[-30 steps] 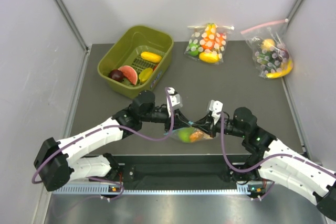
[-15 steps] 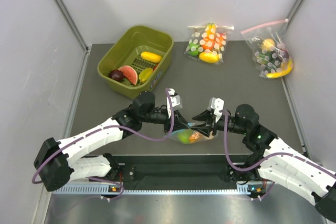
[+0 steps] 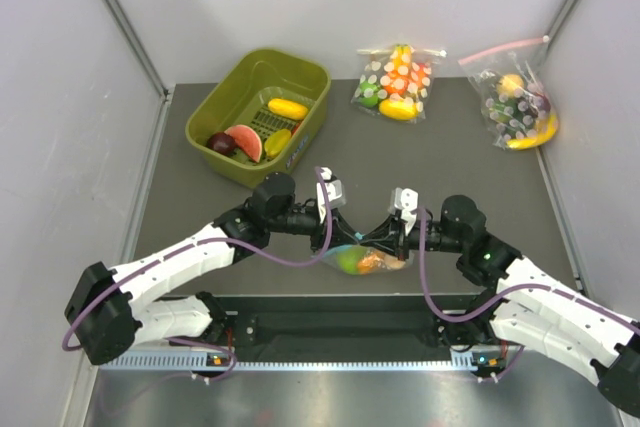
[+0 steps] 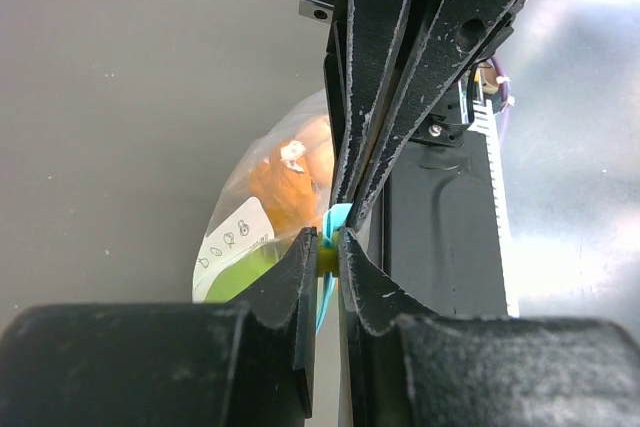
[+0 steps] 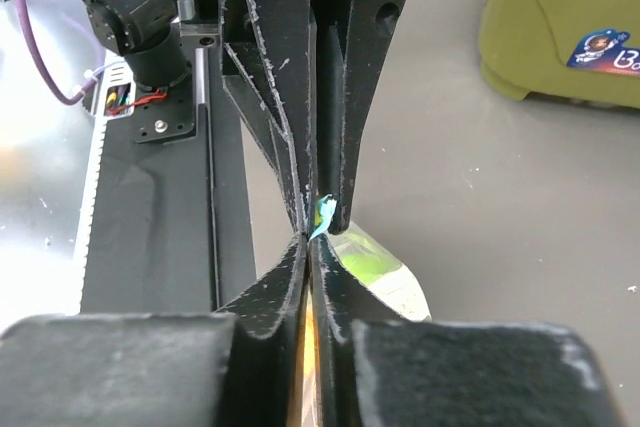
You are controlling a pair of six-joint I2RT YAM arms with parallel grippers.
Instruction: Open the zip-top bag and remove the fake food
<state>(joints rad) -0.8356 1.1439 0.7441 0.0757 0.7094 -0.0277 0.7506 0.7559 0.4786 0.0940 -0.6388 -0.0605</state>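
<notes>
The small clear zip-top bag hangs between my two grippers near the table's front edge, just above the table. Its light-blue zip strip runs along its mouth. Inside it I see a round green fruit and orange pieces. My left gripper is shut on the blue strip near the middle of the bag's top edge. My right gripper is shut on the bag's top edge, fingertip to fingertip with the left one. In the left wrist view the orange pieces and the green fruit show through the plastic.
An olive-green bin with yellow, red and purple toy pieces stands at the back left. Two white-dotted bags with pink strips lie at the back middle and back right. A black rail runs along the near edge.
My right gripper has moved left toward the left gripper, so the two now almost touch over the bag. The bag has bunched up and shifted slightly left. The left arm has barely moved.
</notes>
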